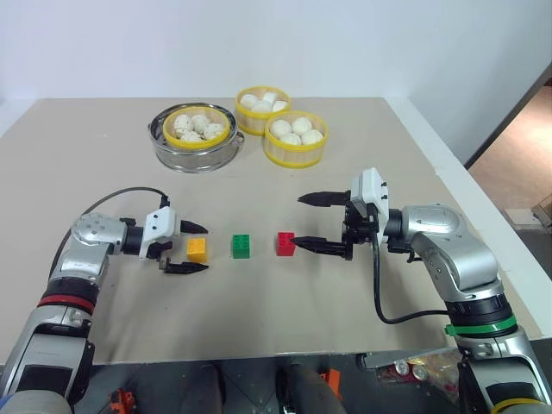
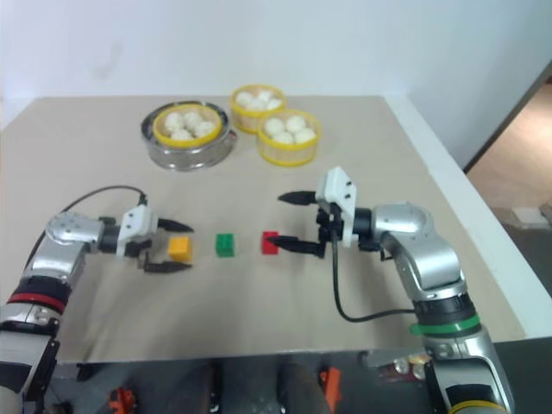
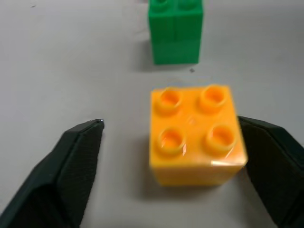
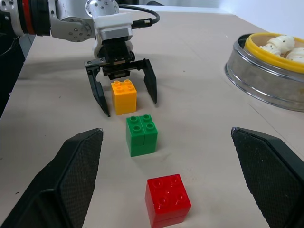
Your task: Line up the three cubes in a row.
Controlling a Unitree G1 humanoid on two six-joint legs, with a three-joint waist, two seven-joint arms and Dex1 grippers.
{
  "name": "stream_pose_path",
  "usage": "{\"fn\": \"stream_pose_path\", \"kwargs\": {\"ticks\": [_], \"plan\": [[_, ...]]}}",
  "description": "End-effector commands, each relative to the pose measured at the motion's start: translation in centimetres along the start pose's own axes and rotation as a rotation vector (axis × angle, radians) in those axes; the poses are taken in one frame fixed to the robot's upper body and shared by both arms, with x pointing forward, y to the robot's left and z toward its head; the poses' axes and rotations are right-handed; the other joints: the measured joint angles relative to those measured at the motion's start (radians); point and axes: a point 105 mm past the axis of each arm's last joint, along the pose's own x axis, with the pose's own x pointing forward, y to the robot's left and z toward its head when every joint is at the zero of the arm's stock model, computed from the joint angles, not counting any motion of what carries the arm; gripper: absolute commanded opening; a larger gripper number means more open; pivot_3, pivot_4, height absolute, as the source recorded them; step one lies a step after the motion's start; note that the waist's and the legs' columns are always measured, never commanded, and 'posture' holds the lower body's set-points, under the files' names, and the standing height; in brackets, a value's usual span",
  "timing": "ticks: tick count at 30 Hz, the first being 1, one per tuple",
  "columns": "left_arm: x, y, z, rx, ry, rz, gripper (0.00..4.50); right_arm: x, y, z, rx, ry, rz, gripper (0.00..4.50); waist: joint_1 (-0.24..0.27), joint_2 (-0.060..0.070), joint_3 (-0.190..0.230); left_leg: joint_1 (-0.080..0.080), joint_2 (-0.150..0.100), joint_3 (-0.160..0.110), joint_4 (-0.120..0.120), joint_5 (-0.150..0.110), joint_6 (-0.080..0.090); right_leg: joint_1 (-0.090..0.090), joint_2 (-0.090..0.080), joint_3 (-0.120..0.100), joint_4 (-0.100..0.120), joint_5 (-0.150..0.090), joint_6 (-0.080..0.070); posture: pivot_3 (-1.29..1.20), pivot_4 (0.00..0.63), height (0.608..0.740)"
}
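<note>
where the tan table [image 1: 259, 319] ends at its near edge, the dark floor below shows some orange bits and a bag of cans to the right. the tabletop is a plain beige sheet, with a white rim along its right side and a white wall behind. past the right edge a strip of brown floor shows.

on the near half of the table the three cubes sit in a row, spaced apart: the yellow cube [image 1: 197, 249] on the left, the green cube [image 1: 241, 246] in the middle, the red cube [image 1: 285, 243] on the right.

the left gripper [image 1: 195, 248] reaches in from the left, lying low and pointing right, its fingers spread on either side of the yellow cube. in the left wrist view one finger [image 3: 270, 161] sits right against the cube's side, and the other stands clear of it.

the right gripper [image 1: 309, 221] comes in from the right, pointing left, held wide open. its lower finger tip is just beside the red cube; whether it touches i cannot tell.

farther back, well apart from the cubes, stand three yellow baskets [image 1: 296, 151] of white buns, the left one set in a steel pot [image 1: 194, 158].
</note>
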Motion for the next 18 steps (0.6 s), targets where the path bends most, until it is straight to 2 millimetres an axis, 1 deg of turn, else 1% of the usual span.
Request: {"fn": "stream_pose_path", "kwargs": {"ticks": [1, 3, 5, 7, 8, 10, 12, 14, 16, 17, 18], "plan": [[-1.6, 0.6, 3.4, 0.047, -0.073, 0.03, 4.48, -0.1, 0.0, 1.4, -0.053, -0.023, -0.001, 4.5, -0.001, 0.0, 0.0, 0.0, 0.0, 0.0, 0.0, 0.0, 0.0, 0.0, 0.0, 0.0, 0.0, 0.0, 0.0, 0.0, 0.15, 0.74], [-2.2, 0.5, 4.9, 0.036, -0.11, 0.04, 4.48, -0.3, -0.1, 1.8, -0.056, -0.03, -0.009, 4.5, -0.002, 0.0, 0.0, 0.0, 0.0, 0.0, 0.0, 0.0, 0.0, 0.0, 0.0, 0.0, 0.0, 0.0, 0.0, 0.0, 0.15, 0.74], [-2.9, 0.3, 6.0, 0.001, -0.121, 0.043, 4.48, -0.6, -0.1, 2.2, -0.059, -0.038, -0.014, 4.5, -0.003, 0.0, 0.0, 0.001, 0.0, 0.0, 0.0, 0.0, 0.0, 0.0, 0.0, 0.0, 0.0, 0.0, 0.0, 0.0, 0.15, 0.74], [-3.9, 0.7, 7.6, -0.032, -0.139, 0.091, 4.48, -0.9, -0.3, 3.0, -0.055, -0.055, -0.025, 4.5, -0.003, 0.0, 0.0, 0.001, 0.0, 0.0, 0.0, 0.0, 0.0, 0.0, 0.0, 0.0, 0.001, 0.0, 0.0, 0.0, 0.15, 0.74], [-4.5, 1.8, 8.6, -0.081, -0.189, 0.172, 4.48, -1.1, -0.6, 3.4, -0.051, -0.068, -0.041, 4.5, -0.002, 0.0, 0.0, 0.001, 0.0, 0.0, 0.0, 0.0, 0.0, 0.0, 0.0, 0.0, 0.001, 0.0, 0.0, 0.0, 0.15, 0.74], [-5.4, 4.0, 9.6, -0.138, -0.268, 0.348, 4.48, -1.3, -1.4, 3.4, -0.056, -0.075, -0.089, 4.5, -0.002, 0.0, 0.0, 0.001, 0.0, -0.001, 0.0, 0.0, 0.0, 0.0, 0.0, 0.0, 0.001, 0.0, 0.0, 0.0, 0.15, 0.74], [-6.1, 5.4, 8.9, -0.177, -0.286, 0.5, 4.48, -1.4, -2.5, 2.8, -0.07, -0.068, -0.154, 4.5, -0.001, 0.0, 0.0, 0.002, 0.0, -0.001, 0.001, 0.0, 0.0, 0.002, 0.0, -0.001, 0.001, 0.001, 0.001, 0.0, 0.15, 0.74], [-6.5, 6.0, 7.7, -0.181, -0.26, 0.621, 4.48, -1.6, -3.5, 1.9, -0.07, -0.064, -0.225, 4.5, -0.001, 0.0, 0.0, 0.002, 0.0, -0.001, 0.002, 0.0, 0.0, 0.003, 0.0, 0.0, 0.001, 0.001, 0.001, 0.0, 0.15, 0.74], [-7.0, 6.4, 6.6, -0.199, -0.244, 0.733, 4.48, -1.8, -4.1, 1.0, -0.06, -0.055, -0.27, 4.5, -0.002, 0.0, 0.0, 0.002, 0.0, 0.0, 0.002, 0.0, 0.0, 0.002, -0.001, 0.001, 0.0, 0.001, 0.002, 0.0, 0.15, 0.74], [-7.2, 6.2, 6.0, -0.212, -0.257, 0.776, 4.48, -2.0, -4.3, 0.2, -0.053, -0.043, -0.285, 4.5, -0.002, 0.0, 0.0, 0.002, 0.0, 0.0, 0.002, 0.0, 0.0, 0.002, 0.0, 0.001, 0.0, 0.002, 0.002, 0.0, 0.15, 0.74], [-7.6, 6.0, 5.1, -0.228, -0.244, 0.831, 4.48, -2.3, -4.5, -0.5, -0.043, -0.032, -0.307, 4.5, -0.002, 0.0, 0.0, 0.002, 0.0, 0.001, 0.002, 0.0, 0.0, 0.002, 0.0, 0.002, 0.0, 0.002, 0.002, 0.0, 0.15, 0.74]]}}
